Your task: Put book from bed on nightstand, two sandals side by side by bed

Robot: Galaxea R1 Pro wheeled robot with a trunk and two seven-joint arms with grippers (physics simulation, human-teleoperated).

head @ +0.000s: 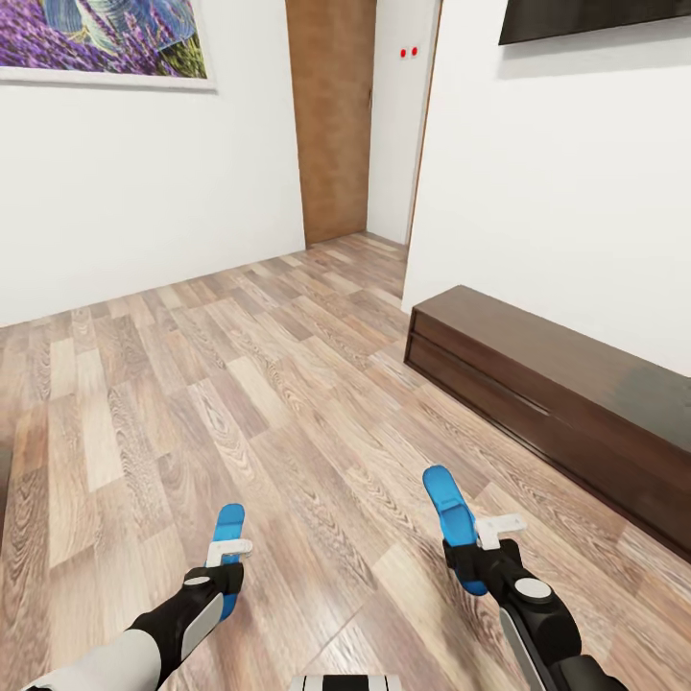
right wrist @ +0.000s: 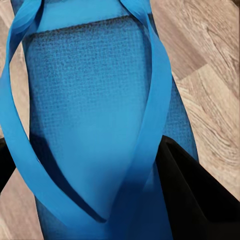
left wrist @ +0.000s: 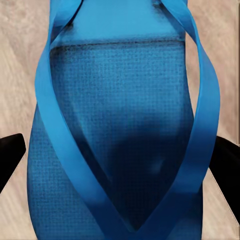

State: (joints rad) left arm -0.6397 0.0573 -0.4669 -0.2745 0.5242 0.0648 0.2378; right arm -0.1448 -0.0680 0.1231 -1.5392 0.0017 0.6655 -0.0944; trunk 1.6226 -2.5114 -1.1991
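Observation:
I hold one bright blue sandal in each hand above the wood-plank floor [head: 240,384] of the bedroom. My left gripper [head: 227,568] is shut on the left sandal [head: 229,528], whose straps and sole [left wrist: 120,125] run between black fingers [left wrist: 10,157]. My right gripper [head: 475,559] is shut on the right sandal [head: 447,501], which points forward and slightly left. Its sole [right wrist: 90,100] lies against a black finger [right wrist: 197,200]. The book, the bed and the nightstand are out of view.
A long low dark-wood bench [head: 566,393] runs along the right wall, close to my right arm. A brown door [head: 331,115] and a doorway stand at the far end. A lavender picture [head: 106,38] hangs on the left wall.

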